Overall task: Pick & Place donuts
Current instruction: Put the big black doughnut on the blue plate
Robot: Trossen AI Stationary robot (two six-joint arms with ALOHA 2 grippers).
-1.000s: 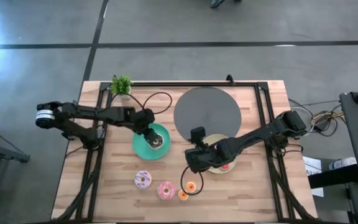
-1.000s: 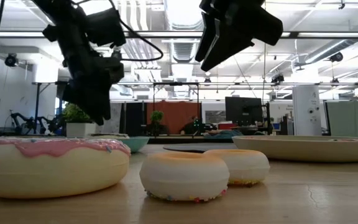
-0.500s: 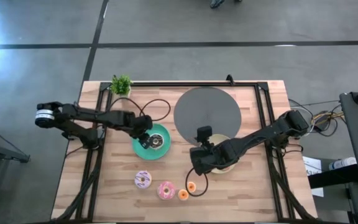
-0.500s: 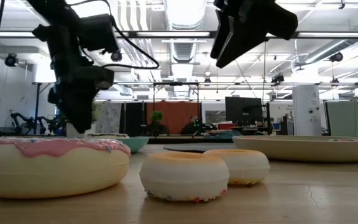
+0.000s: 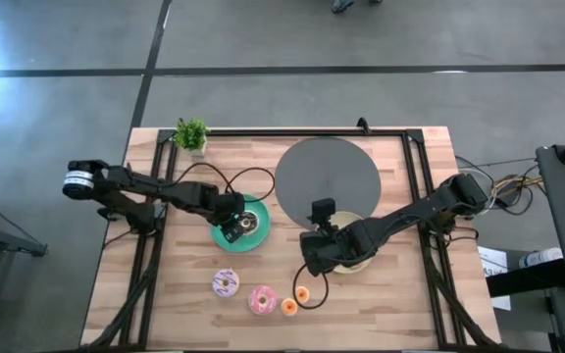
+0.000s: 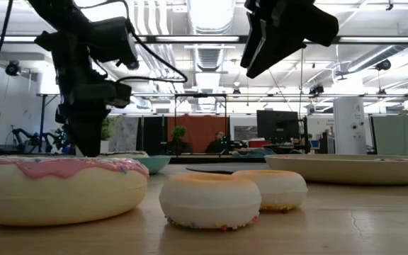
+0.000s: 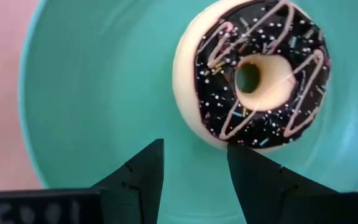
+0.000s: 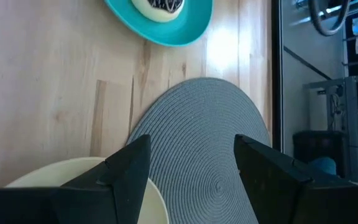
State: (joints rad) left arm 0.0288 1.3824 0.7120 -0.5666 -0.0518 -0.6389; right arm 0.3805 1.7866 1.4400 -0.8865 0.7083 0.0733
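The chocolate-brown donut (image 7: 253, 71) lies flat in the teal plate (image 5: 226, 240). My left gripper (image 7: 194, 165) is open and low over that plate, just on the near-left side of the donut (image 5: 249, 225). My right gripper (image 8: 191, 149) is open and hangs above the near-left rim of the pale-yellow plate (image 5: 359, 261), holding nothing. Near the table's front edge lie the lilac-white sprinkled donut (image 5: 226, 283), the pink-iced donut (image 5: 262, 299) and two tiny orange donuts (image 5: 289, 307) (image 5: 302, 294).
A round grey woven mat (image 5: 327, 176) lies at the table's far middle, and a small potted plant (image 5: 191, 132) stands at the far-left corner. Black rails (image 5: 412, 167) run along the table's sides and far edge. Bare wood shows at the near right.
My left gripper has moved off the chocolate donut toward the plate's near-left side and come lower; the donut stays in the teal plate. My right gripper shifted a little toward the table's right and then stayed still.
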